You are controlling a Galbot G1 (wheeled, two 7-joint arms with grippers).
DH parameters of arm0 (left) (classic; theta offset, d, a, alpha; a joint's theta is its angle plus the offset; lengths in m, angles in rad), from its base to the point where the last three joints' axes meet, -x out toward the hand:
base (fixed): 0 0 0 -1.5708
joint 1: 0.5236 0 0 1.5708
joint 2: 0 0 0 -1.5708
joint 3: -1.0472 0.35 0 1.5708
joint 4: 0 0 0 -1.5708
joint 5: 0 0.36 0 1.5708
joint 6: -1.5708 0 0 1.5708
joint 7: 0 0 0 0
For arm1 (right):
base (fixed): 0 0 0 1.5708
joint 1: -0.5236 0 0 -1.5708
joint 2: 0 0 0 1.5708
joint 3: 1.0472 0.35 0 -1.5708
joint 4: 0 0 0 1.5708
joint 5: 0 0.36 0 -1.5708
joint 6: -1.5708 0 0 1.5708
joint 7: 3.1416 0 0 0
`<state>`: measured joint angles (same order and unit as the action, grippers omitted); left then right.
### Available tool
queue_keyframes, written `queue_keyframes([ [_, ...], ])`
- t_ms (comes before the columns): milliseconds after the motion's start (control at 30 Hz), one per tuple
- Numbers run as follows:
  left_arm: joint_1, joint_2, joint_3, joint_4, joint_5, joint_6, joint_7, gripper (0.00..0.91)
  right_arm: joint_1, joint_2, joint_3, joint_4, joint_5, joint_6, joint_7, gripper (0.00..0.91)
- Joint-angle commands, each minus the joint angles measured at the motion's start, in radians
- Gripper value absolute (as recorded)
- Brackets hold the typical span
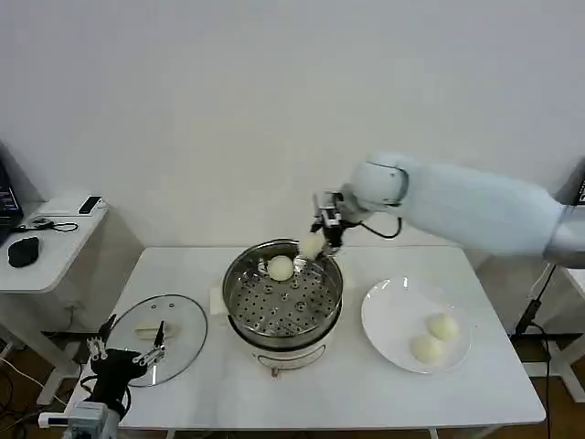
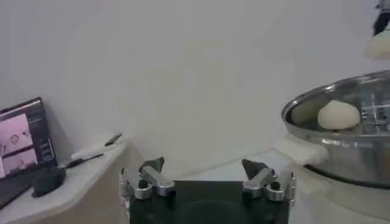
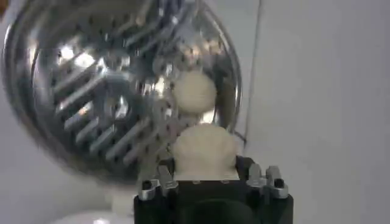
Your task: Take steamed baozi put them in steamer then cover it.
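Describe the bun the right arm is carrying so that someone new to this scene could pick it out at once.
Start at the round shiny stainless-steel steamer pot in the middle of the white table. Above its far rim hangs the right claw, shut on a small round cream-white bun. It alone is off every surface: one other bun lies on the pot's perforated tray, and two sit on the flat white plate.

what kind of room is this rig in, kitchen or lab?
Probably a lab or office test space, not a kitchen: plain white wall, white folding table, and a side desk with a laptop and mouse.
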<state>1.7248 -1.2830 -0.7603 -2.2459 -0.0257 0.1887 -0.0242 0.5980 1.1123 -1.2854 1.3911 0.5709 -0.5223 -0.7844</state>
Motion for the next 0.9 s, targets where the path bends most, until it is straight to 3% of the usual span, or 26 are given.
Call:
queue_keyframes([
  [33, -0.001, 0.001, -0.002, 0.000, -0.002, -0.001, 0.000, 0.907, -0.024, 0.163, -0.014, -0.006, 0.157, -0.109, 0.060, 0.665],
  [400, -0.003, -0.002, -0.011, 0.000, -0.009, -0.003, 0.000, 0.907, -0.148, 0.271, -0.011, -0.117, 0.153, -0.158, 0.098, 0.655],
  [900, 0.005, -0.005, -0.011, -0.001, -0.009, -0.006, -0.001, 0.907, -0.184, 0.276, -0.001, -0.171, 0.087, -0.161, 0.107, 0.665],
])
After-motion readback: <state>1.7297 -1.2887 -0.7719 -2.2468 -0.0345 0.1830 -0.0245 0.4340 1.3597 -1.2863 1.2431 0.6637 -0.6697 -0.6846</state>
